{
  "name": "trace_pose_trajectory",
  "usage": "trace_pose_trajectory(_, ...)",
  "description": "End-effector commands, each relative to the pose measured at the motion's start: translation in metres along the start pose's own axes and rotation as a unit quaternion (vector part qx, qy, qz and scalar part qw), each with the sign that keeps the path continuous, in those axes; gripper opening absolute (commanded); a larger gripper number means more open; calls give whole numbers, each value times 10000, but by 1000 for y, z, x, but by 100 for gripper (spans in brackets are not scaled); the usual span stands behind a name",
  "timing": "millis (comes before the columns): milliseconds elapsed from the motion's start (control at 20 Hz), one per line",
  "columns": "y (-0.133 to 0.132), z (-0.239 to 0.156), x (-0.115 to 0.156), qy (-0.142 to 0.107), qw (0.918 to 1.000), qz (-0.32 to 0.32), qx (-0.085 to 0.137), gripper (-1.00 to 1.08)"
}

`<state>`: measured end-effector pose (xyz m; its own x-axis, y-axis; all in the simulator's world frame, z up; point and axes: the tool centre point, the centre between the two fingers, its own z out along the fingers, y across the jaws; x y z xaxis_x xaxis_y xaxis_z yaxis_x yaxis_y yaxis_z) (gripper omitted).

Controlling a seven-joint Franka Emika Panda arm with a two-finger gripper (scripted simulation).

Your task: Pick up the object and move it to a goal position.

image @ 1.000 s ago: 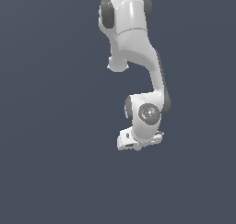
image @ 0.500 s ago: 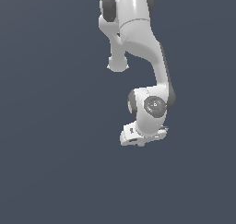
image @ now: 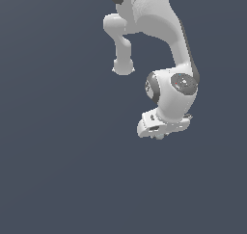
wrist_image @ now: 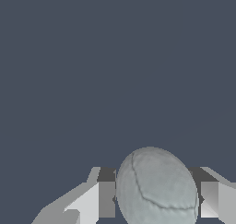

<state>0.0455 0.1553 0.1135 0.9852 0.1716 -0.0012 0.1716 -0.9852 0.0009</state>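
The gripper (wrist_image: 156, 200) is closed on the sphere (wrist_image: 156, 191), its two fingers (wrist_image: 106, 197) pressed against opposite sides — a hold through the ball's widest part, which should keep a round thing from squirting out. In the exterior view only a sliver of the sphere (image: 158, 136) shows beneath the gripper (image: 161, 132), right of centre. No goal marker is visible, so the carry looks unfinished.

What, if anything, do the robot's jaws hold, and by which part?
The pale grey-bluish speckled sphere sits between the white gripper's jaws, held at its opposite sides.
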Motion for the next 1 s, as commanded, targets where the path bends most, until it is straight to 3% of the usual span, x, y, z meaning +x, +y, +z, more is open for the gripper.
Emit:
trace_pose_trajectory(0,-16,-23,-8,5,10000,-2,-2,-100)
trace_pose_trajectory(500,-69,-97,-33,5,10000,-2,-2,-100)
trace_pose_trajectory(950,-87,-122,-39,6,10000,-1,2,-100)
